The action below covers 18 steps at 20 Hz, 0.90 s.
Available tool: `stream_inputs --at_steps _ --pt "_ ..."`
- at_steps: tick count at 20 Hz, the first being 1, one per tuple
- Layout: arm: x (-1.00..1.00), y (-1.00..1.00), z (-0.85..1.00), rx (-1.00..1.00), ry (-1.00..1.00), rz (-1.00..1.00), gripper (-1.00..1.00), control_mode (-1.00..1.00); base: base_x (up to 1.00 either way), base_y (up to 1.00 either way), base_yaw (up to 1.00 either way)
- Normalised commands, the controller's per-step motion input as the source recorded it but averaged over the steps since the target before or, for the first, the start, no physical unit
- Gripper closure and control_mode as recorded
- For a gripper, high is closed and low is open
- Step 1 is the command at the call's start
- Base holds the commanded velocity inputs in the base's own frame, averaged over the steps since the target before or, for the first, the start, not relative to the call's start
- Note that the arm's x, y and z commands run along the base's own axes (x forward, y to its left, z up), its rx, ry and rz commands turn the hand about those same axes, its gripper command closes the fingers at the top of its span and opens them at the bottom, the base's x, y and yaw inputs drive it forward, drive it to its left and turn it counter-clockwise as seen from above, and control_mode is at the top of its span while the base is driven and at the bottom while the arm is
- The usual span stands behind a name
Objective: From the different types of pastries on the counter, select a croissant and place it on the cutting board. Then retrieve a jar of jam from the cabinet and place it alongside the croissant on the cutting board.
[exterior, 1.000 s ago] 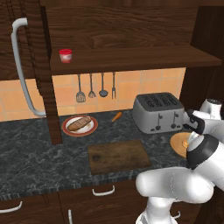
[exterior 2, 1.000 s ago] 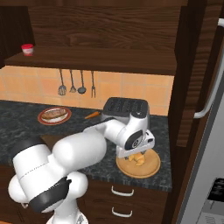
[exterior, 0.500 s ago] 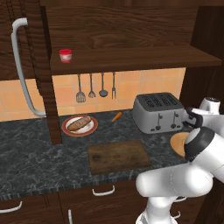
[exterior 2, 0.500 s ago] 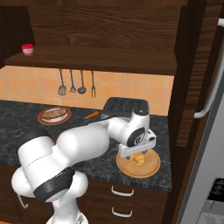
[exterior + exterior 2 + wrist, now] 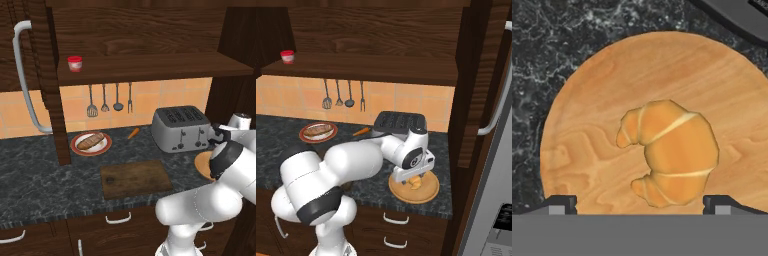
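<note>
Gripper (image 5: 639,205) wide open, right over croissant (image 5: 671,150) on round wood disc (image 5: 587,125); croissant sits btwn my fingertips, straight below.

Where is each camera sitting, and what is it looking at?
Left base view: behind the arm's left, facing the counter and cutting board; white arm at lower right.
Right base view: behind its right; arm at lower left, over the round disc.
Hand view: looks down at the croissant; finger tips at the bottom.
Shared: disc and croissant.
</note>
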Motion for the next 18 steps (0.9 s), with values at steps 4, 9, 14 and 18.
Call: stream_inputs --at_steps 4,9,14,18 --pt "0.00 0.00 -0.08 0.00 0.00 0.03 -1.00 -1.00 0.00 0.00 0.00" --pt "0.01 0.00 -0.10 0.00 0.00 0.01 -1.00 -1.00 0.00 0.00 0.00" --pt "0.18 0.00 -0.01 0.00 0.00 0.00 -1.00 -1.00 0.00 0.00 0.00" --pt "0.11 -0.05 -0.05 0.00 0.00 0.00 -1.00 -1.00 0.00 0.00 0.00"
